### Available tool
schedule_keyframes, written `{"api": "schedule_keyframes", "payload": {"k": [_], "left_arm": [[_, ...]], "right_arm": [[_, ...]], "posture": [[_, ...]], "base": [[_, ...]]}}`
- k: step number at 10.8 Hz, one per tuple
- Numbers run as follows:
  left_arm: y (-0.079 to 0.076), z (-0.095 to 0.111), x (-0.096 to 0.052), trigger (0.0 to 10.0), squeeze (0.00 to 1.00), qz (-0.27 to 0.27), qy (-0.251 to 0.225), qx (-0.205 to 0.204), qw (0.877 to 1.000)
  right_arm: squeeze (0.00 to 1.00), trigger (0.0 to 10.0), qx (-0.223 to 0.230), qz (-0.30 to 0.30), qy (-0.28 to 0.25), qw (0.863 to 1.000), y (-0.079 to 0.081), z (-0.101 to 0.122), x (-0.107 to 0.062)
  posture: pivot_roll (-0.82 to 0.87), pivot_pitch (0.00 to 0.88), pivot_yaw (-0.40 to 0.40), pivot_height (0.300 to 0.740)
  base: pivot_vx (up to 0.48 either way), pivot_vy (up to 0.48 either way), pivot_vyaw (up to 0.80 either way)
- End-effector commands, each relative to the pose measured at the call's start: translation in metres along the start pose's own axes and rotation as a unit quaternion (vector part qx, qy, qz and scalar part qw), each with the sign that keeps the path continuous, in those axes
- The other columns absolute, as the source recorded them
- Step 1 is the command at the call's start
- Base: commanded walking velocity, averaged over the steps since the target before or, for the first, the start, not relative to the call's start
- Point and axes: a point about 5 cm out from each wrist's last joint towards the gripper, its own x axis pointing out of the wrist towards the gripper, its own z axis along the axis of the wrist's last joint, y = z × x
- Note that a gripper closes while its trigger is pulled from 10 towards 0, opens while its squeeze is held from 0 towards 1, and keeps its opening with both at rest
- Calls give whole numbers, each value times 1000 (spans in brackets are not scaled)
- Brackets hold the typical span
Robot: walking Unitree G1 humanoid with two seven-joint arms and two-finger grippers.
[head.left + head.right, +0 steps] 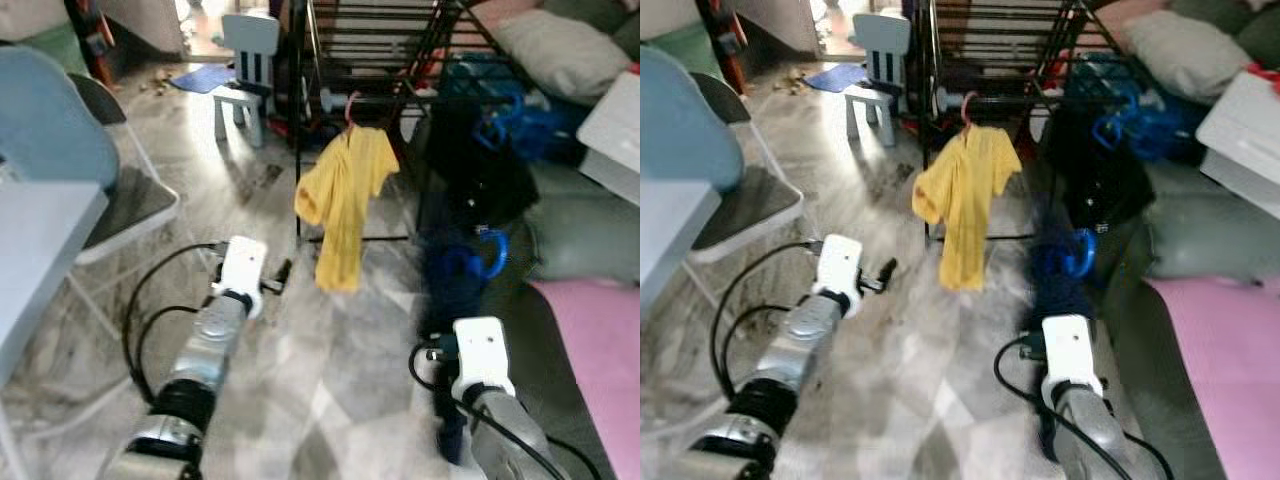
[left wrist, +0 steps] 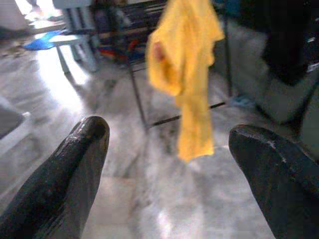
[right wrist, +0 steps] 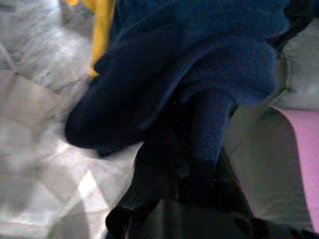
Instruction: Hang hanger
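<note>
Right gripper (image 3: pixel 192 164) clamped on navy garment (image 1: pixel 450 285) carrying blue hanger (image 1: pixel 478 254), near right. Left gripper (image 2: pixel 169 149) spread wide, empty, pointing toward yellow shirt (image 1: pixel 345 200) hung on far drying rack (image 1: pixel 375 60).

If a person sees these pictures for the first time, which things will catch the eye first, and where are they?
A bright yellow garment hangs on a pink hanger from the black drying rack, straight ahead over the marble floor. The right gripper holds a dark navy garment on a blue hanger, while the left gripper is open and empty.
</note>
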Motion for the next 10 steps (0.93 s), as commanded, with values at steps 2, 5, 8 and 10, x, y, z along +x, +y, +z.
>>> {"api": "schedule_keyframes", "payload": {"k": [2, 5, 8, 10], "left_arm": [[-12, 8, 4, 10000, 0, -20, -9, 7, 1000], [-12, 8, 5, 10000, 0, -20, -9, 7, 1000], [-12, 7, 5, 10000, 0, -16, -5, 14, 1000], [-9, 6, 5, 10000, 0, -8, 1, 22, 1000]], "right_arm": [[0, 10000, -3, -27, -17, 1000, -13, 6, -3], [0, 10000, 0, -22, -13, 1000, -11, 5, -2], [0, 10000, -2, -14, -2, 1000, -7, 1, -1], [0, 10000, -4, -12, 1, 1000, -6, 0, -1]], "posture": [[-34, 0, -43, 740], [-32, 0, -43, 740], [-33, 0, -42, 740], [-33, 0, -42, 740]], "base": [[384, 0, 0], [385, 0, 0], [391, 0, 0], [398, 0, 0]]}}
